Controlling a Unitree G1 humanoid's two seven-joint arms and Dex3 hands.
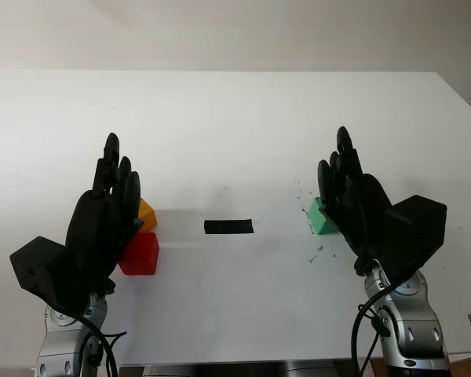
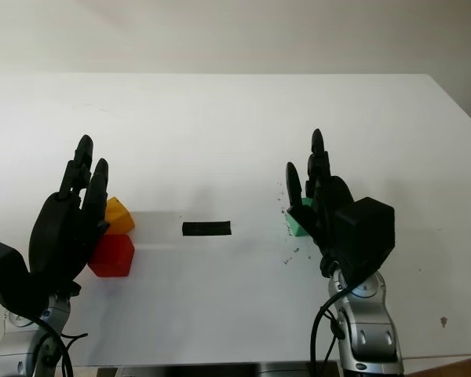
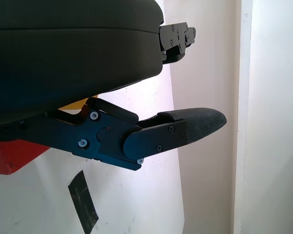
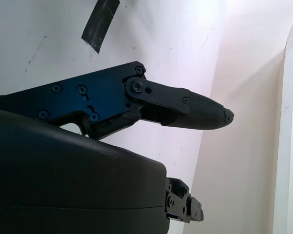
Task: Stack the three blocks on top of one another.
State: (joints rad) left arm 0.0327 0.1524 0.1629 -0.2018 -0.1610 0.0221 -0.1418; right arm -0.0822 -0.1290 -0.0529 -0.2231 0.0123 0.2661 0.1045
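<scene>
Both hands are open and hold nothing. At the near left of the white table (image 1: 220,118), the left hand (image 1: 102,220) is raised just beside the red block (image 1: 140,254) and the orange block (image 1: 146,213); these two appear to touch, orange behind red, though the hand hides part of each. At the near right, the right hand (image 1: 353,196) is raised in front of the green block (image 1: 320,217), covering its right side. Between the two groups lies a strip of black tape (image 1: 228,227).
</scene>
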